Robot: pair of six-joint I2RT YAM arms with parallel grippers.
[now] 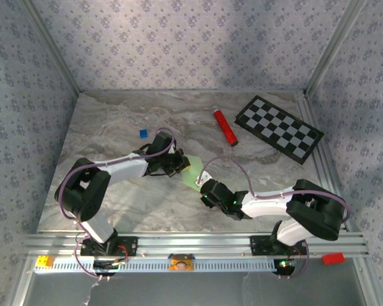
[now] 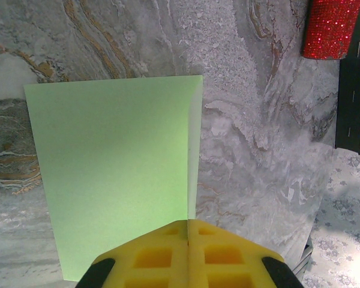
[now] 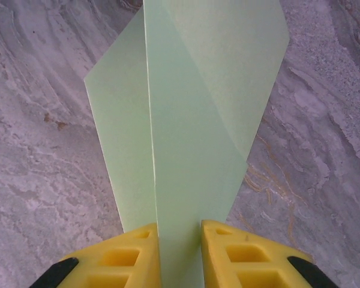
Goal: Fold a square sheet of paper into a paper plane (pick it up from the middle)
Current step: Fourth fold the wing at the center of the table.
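Mid-table, a little near of centre. Both arms reach in to one spot.

**Task's thing:** the square sheet of paper (image 1: 193,172), pale green, lies between the two end effectors. It is partly folded. The right wrist view (image 3: 192,150) shows a straight crease running lengthwise and a slanted flap over a second layer. It is not yet a dart. I cannot tell whether it is lifted clear of the table (image 1: 115,121).

**Left end effector** (image 2: 189,225): clenched, yellow pads meeting. The sheet's right-hand edge (image 2: 114,174) runs into the seam between them, so it is grasping the paper. From here the sheet spreads ahead and to the left.

**Right end effector** (image 3: 180,225): pads stand apart, with the folded strip passing through the gap. No pinch is visible, so I judge it released and straddling the paper.

**Key relation:** from the right end effector the sheet's long axis and crease lead straight ahead, in line with the fingers. In the top view the left end effector (image 1: 179,164) sits at the paper's far-left side and the right (image 1: 204,186) at its near-right side. Both are at the sheet, and the left alone holds it. Judgement: the next crease depends on the right closing or pressing along that line while the left anchors.

**Count:**
- one green sheet
- one red tube (image 1: 225,125), far of the paper
- one checkerboard (image 1: 279,129), far right
- one small blue square (image 1: 142,133), far left
- two arms
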